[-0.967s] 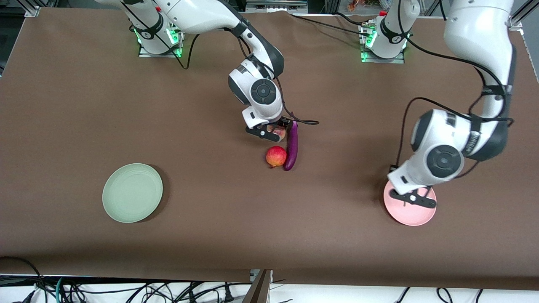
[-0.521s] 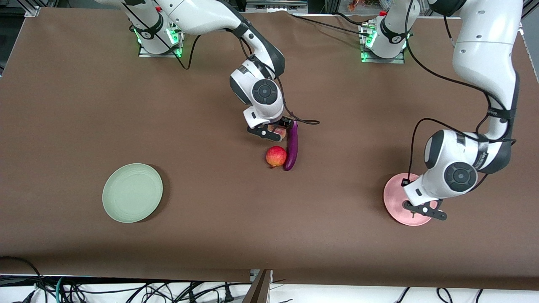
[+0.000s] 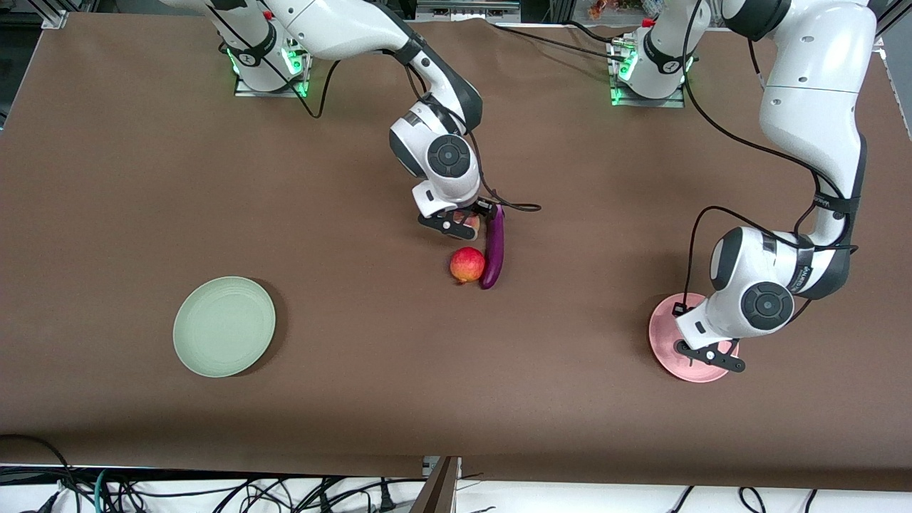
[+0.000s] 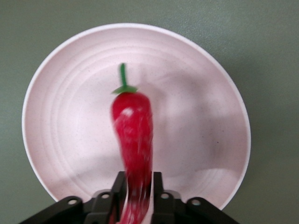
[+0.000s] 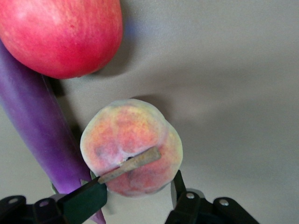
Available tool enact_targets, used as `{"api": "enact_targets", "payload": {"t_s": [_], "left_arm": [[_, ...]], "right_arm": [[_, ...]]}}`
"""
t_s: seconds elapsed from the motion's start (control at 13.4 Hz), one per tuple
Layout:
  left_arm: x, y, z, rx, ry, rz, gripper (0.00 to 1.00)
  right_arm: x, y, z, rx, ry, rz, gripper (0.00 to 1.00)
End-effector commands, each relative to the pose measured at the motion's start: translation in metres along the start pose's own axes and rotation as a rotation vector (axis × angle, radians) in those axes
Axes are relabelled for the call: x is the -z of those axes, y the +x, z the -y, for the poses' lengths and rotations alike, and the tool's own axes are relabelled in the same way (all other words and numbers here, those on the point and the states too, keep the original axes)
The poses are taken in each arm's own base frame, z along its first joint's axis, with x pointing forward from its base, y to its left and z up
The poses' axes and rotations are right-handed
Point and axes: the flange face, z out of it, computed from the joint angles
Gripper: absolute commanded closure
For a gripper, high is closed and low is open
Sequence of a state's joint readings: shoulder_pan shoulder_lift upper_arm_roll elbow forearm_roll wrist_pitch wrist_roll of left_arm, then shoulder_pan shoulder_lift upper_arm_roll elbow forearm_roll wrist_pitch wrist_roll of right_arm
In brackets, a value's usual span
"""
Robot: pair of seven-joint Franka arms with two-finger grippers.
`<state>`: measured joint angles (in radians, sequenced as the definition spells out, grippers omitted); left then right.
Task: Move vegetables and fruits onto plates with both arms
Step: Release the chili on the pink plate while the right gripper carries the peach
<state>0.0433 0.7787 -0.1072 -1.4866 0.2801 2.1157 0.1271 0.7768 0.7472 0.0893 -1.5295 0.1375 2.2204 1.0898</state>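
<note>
My right gripper (image 3: 464, 218) (image 5: 138, 182) is down at the table's middle, shut on the orange-pink peach (image 3: 472, 224) (image 5: 131, 144). The purple eggplant (image 3: 493, 246) (image 5: 32, 121) lies right beside the peach. The round red-yellow fruit (image 3: 467, 264) (image 5: 60, 32) touches the eggplant, nearer the camera. My left gripper (image 3: 709, 354) (image 4: 135, 186) hangs over the pink plate (image 3: 664, 342) (image 4: 196, 116). Its fingers stand slightly parted, and the red chili pepper (image 4: 133, 126) smears downward between them toward the plate. The mint green plate (image 3: 224, 326) lies bare toward the right arm's end.
Brown cloth covers the table. Black cables trail from both arms, one loop lying beside the eggplant's stem end (image 3: 524, 207). Both arm bases stand along the table's edge farthest from the camera.
The right gripper's fingers have closed in on the peach. The left hand has shifted over the pink plate toward the camera, and its fingers have loosened around the chili.
</note>
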Motion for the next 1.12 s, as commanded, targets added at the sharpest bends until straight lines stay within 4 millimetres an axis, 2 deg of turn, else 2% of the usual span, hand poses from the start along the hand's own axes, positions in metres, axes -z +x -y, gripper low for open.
{"api": "enact_targets", "payload": {"t_s": [0.0,0.15,0.45,0.6,0.74,0.82,0.89,1.04], "left_arm": [[0.006,0.003,0.003,-0.007,0.008,-0.009,0.0],[0.007,0.003,0.001,-0.007,0.006,-0.005,0.0],[0.013,0.002,0.0,-0.01,0.004,0.0,0.0],[0.018,-0.002,0.0,-0.014,0.001,0.033,0.0],[0.027,-0.003,-0.007,-0.018,0.004,0.048,0.0],[0.039,-0.004,-0.017,-0.028,-0.009,0.053,0.0],[0.056,-0.007,-0.036,-0.043,-0.053,0.081,0.0],[0.096,-0.019,-0.092,-0.043,-0.136,0.142,0.0]], "right_arm": [[-0.001,0.011,0.001,-0.004,0.014,-0.019,0.63],[0.017,0.017,0.001,0.004,0.03,-0.032,0.63],[0.079,0.038,-0.013,0.017,0.047,-0.037,0.63],[0.102,0.051,-0.028,0.062,0.028,-0.024,0.64],[0.13,0.078,-0.052,0.078,0.014,-0.026,0.64],[0.138,0.097,-0.067,0.093,-0.001,-0.032,0.64],[0.141,0.119,-0.085,0.133,-0.028,-0.035,0.64],[0.149,0.173,-0.134,0.202,-0.072,-0.049,0.64]]}}
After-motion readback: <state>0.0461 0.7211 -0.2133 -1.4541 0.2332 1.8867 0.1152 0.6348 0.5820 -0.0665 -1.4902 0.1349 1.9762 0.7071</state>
